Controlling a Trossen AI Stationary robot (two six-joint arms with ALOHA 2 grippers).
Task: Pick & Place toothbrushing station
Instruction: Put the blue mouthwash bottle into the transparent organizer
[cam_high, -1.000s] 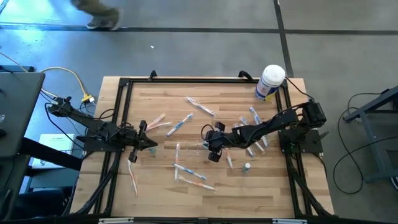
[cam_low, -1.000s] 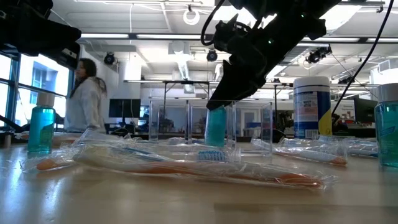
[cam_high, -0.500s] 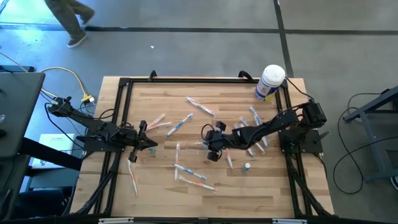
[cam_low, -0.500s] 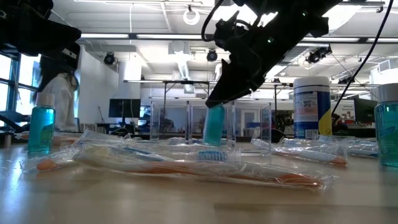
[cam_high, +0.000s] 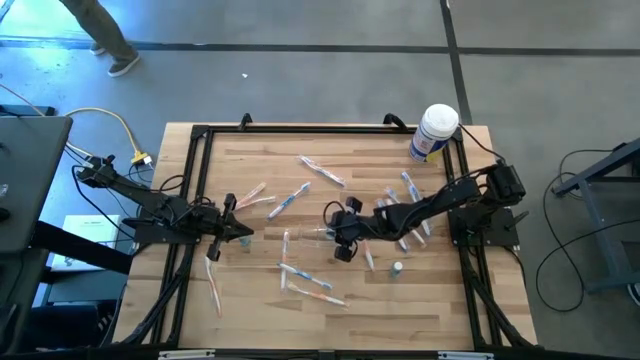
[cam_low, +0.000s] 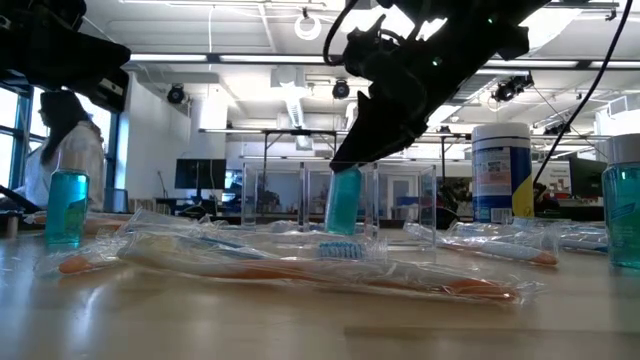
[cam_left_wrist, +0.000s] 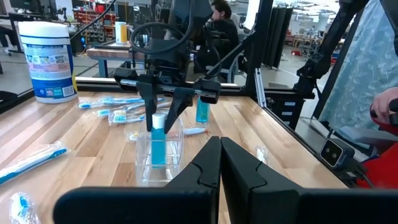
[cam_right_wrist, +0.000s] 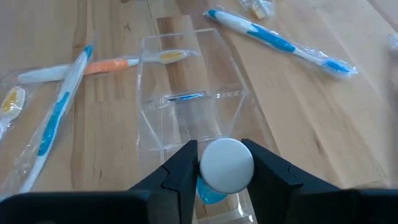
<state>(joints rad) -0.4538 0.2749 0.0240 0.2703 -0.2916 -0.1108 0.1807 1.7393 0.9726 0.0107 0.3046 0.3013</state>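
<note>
The clear plastic holder (cam_right_wrist: 186, 99) stands on its base on the wooden table near the middle; it also shows in the high view (cam_high: 312, 238) and the low view (cam_low: 400, 195). My right gripper (cam_high: 343, 237) is shut on a small bottle of blue liquid (cam_low: 345, 200) with a white cap, above and inside the near end of the holder. My left gripper (cam_left_wrist: 221, 165) is shut and empty at the table's left side (cam_high: 235, 232), pointing toward the holder. My right gripper pinches the bottle's white cap (cam_right_wrist: 208, 168) between its two fingers (cam_right_wrist: 180, 171), one on each side. The fingers come from above, pointing down. The bottle (cam_left_wrist: 158, 140) hangs below them, slightly tilted, inside a compartment of the holder; whether its bottom rests there I cannot tell.
Several wrapped toothbrushes (cam_high: 300, 195) lie scattered over the table, some close to the holder (cam_right_wrist: 59, 109). A white canister with a blue label (cam_high: 435, 130) stands at the far right corner. Two more small blue bottles stand apart (cam_high: 397, 268) (cam_low: 65, 205). A person walks beyond the table (cam_low: 65, 150).
The blue bottle in my right gripper has tipped slightly, from upright to a little tilted, inside the holder. My left gripper has kept still. A person has walked past beyond the table.
</note>
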